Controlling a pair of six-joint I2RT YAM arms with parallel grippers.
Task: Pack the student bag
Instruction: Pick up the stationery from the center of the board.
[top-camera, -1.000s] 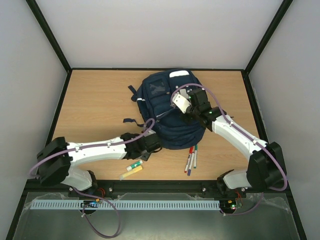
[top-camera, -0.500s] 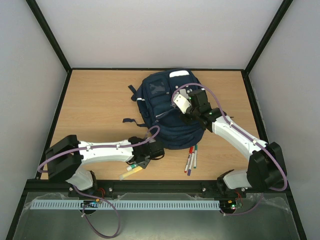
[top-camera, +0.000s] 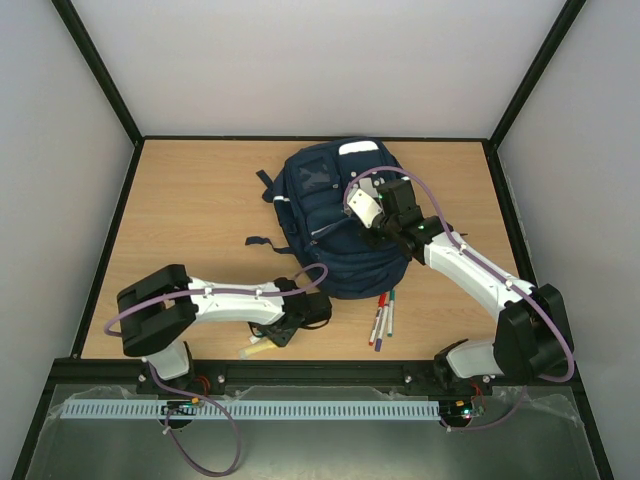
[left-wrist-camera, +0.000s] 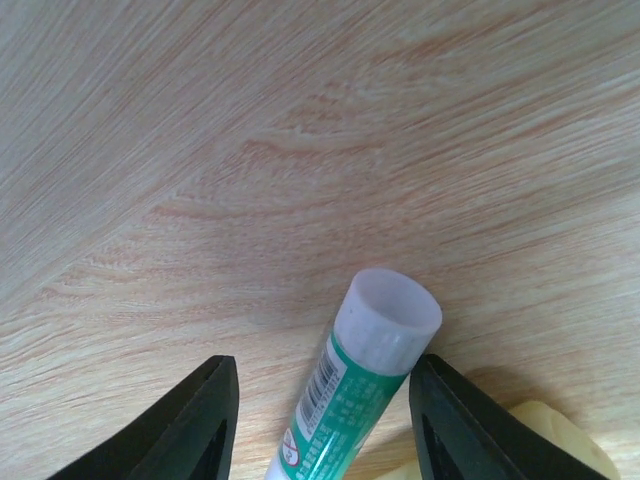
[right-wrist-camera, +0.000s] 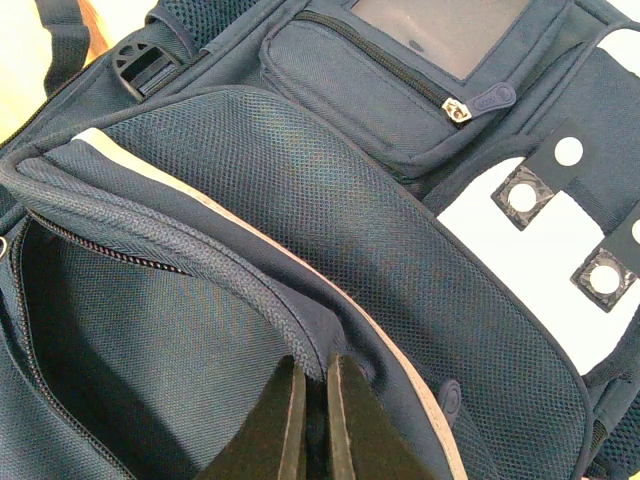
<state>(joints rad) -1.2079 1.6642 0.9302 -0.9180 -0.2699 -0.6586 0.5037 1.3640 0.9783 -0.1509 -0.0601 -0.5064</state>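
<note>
The student bag (top-camera: 340, 215), navy with a pale patch, lies flat in the middle of the table. My right gripper (top-camera: 357, 214) is shut on the bound edge of its front pocket (right-wrist-camera: 312, 365) and holds the pocket mouth (right-wrist-camera: 110, 330) open over the mesh fabric (right-wrist-camera: 400, 250). A green-and-white glue stick (left-wrist-camera: 365, 390) with a white cap lies on the wood near the front edge (top-camera: 258, 348). My left gripper (left-wrist-camera: 325, 372) straddles it, open. The right finger (left-wrist-camera: 450, 410) is at the cap, and a gap remains on the left side.
Several marker pens (top-camera: 383, 318) lie on the table just below the bag's bottom right. A yellow object (left-wrist-camera: 555, 440) sits beside the glue stick. The bag's dark straps (top-camera: 268, 240) trail to its left. A black frame rail (top-camera: 320, 368) bounds the near edge.
My left arm has drawn back from the bag's lower left corner towards the near edge and come down over the glue stick, its jaws narrowing. The right arm has not moved.
</note>
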